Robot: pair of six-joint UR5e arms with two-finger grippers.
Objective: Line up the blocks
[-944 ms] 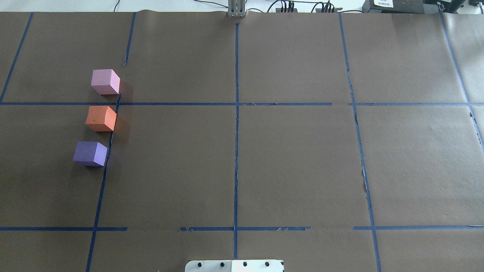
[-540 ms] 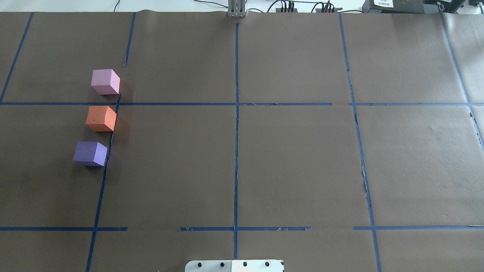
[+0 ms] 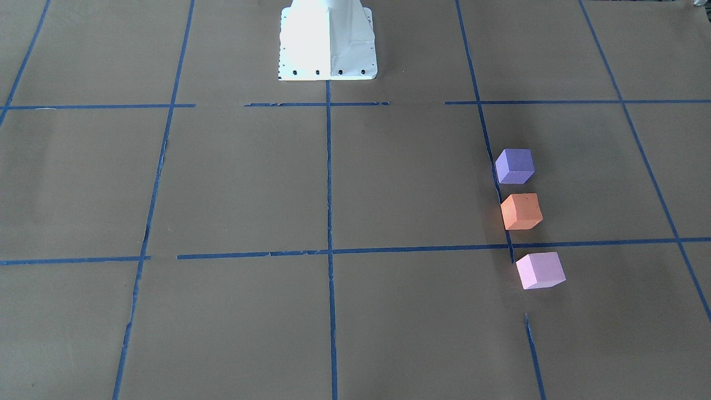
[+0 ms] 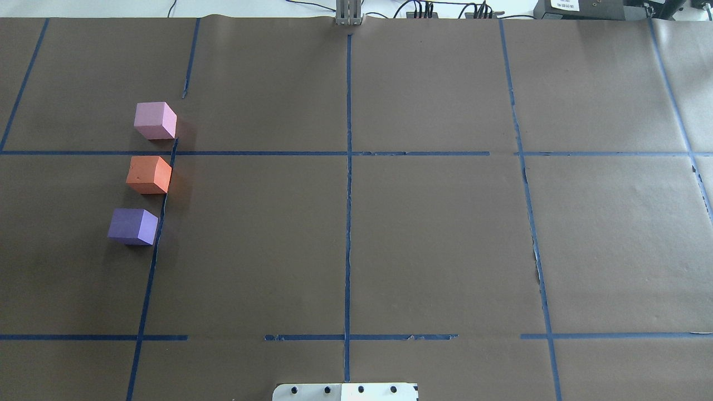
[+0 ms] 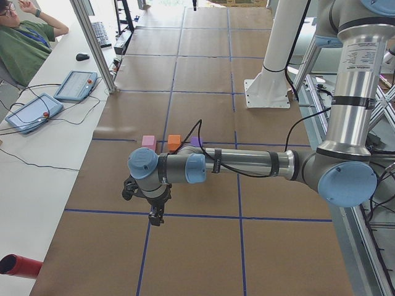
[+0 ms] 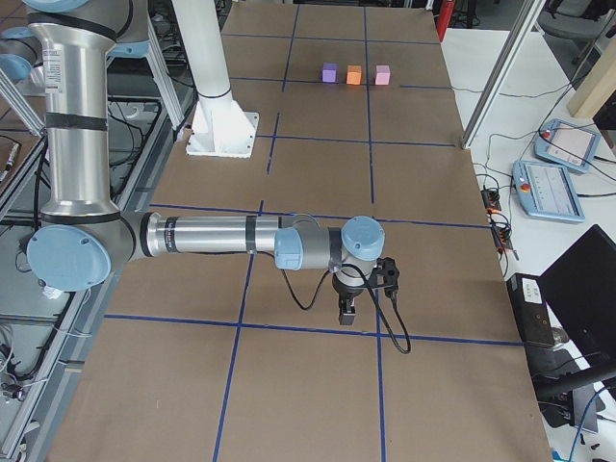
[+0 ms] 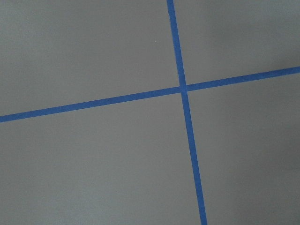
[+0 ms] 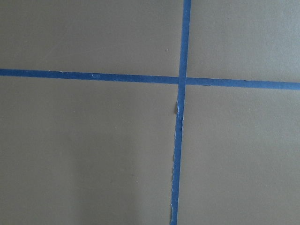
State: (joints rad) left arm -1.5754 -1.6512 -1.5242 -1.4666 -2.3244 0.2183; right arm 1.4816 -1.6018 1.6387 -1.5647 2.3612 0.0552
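Observation:
Three foam blocks stand in a straight, evenly spaced row on the brown paper at the left in the overhead view: pink block (image 4: 155, 120) farthest, orange block (image 4: 148, 175) in the middle, purple block (image 4: 132, 226) nearest. They also show in the front view: purple (image 3: 515, 165), orange (image 3: 521, 211), pink (image 3: 540, 270). Neither gripper touches them. My left gripper (image 5: 155, 217) hangs over the paper short of the row, seen only from the side. My right gripper (image 6: 347, 313) hangs far from the row at the table's other end. I cannot tell whether either is open or shut. Both wrist views show only paper and tape.
Blue tape lines (image 4: 348, 184) grid the paper. The white robot base (image 3: 328, 39) stands at the table's near-middle edge. An operator (image 5: 24, 43) sits by teach pendants (image 5: 75, 85) on a side bench. A red cylinder (image 5: 18, 265) lies at that bench's end.

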